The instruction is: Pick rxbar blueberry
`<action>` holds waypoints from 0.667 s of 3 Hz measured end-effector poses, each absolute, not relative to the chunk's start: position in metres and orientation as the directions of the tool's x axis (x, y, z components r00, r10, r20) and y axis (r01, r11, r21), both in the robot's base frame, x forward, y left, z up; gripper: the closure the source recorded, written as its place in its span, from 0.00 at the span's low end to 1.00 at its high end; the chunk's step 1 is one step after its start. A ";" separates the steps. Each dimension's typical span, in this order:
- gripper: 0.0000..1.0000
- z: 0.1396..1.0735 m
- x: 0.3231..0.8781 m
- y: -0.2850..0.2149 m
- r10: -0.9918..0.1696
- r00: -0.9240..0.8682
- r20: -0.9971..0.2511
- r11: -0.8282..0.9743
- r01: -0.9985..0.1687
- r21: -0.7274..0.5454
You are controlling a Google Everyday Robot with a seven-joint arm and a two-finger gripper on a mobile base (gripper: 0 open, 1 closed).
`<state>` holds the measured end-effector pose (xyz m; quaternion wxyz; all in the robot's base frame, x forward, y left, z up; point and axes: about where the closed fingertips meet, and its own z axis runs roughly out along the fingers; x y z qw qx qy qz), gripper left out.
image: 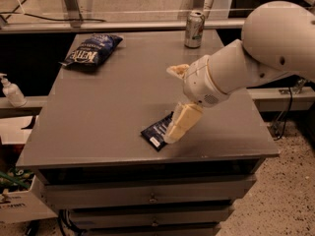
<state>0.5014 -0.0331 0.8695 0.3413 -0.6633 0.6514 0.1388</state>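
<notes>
The rxbar blueberry (156, 131) is a small flat dark navy wrapper with a white patch at its near end. It lies flat near the front edge of the grey table (108, 107). My gripper (171, 103) hangs just right of it on the white arm, with its jaws wide apart. One pale finger (182, 124) points down and covers the bar's right end. The other finger (177, 71) sits farther back, above bare table. The gripper holds nothing.
A puffy blue chip bag (91, 51) lies at the back left of the table. A drink can (194, 29) stands at the back edge. A white bottle (11, 90) stands on a ledge to the left. Drawers (147, 198) are below the tabletop.
</notes>
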 end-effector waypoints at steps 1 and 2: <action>0.00 0.851 0.504 -0.039 -0.783 0.102 -0.614 0.068 -0.967 -0.247; 0.00 0.838 0.500 -0.046 -0.787 0.089 -0.610 0.064 -0.972 -0.224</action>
